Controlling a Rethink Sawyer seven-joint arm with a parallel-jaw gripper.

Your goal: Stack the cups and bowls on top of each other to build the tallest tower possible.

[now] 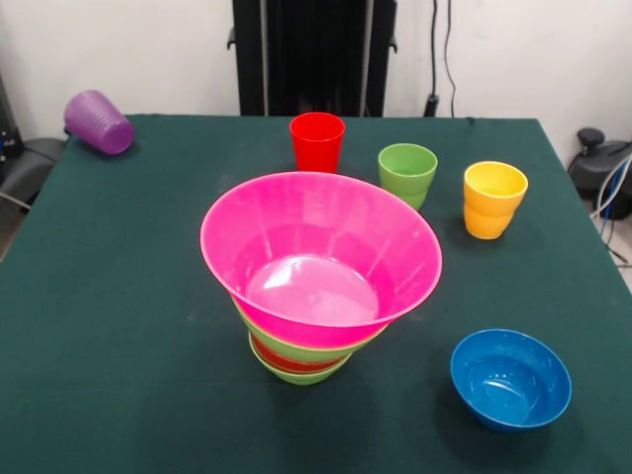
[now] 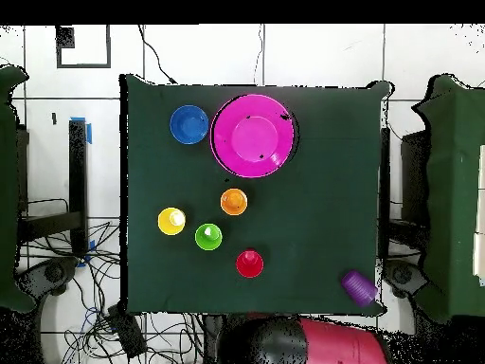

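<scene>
The tower stands toward the table's front in the front view: a huge pink bowl [image 1: 321, 252] tilts on top of a large green bowl [image 1: 296, 347], a red-orange bowl [image 1: 281, 361] and a small green bowl [image 1: 301, 376]. The blue bowl [image 1: 511, 378] sits alone to its right. Behind stand the red cup [image 1: 317, 141], light green cup [image 1: 407, 173] and yellow cup [image 1: 494, 197]. The purple cup [image 1: 98, 121] lies on its side at the far left corner. The orange cup [image 2: 233, 201] shows only in the overhead view, beside the pink bowl [image 2: 248, 135]. The gripper is out of the front view.
The black pedestal [image 1: 316, 54] stands at the table's far edge. The red and black arm [image 2: 313, 343] is drawn back at the robot's base, off the green table [image 2: 322, 209]. Cables lie on the floor around the table.
</scene>
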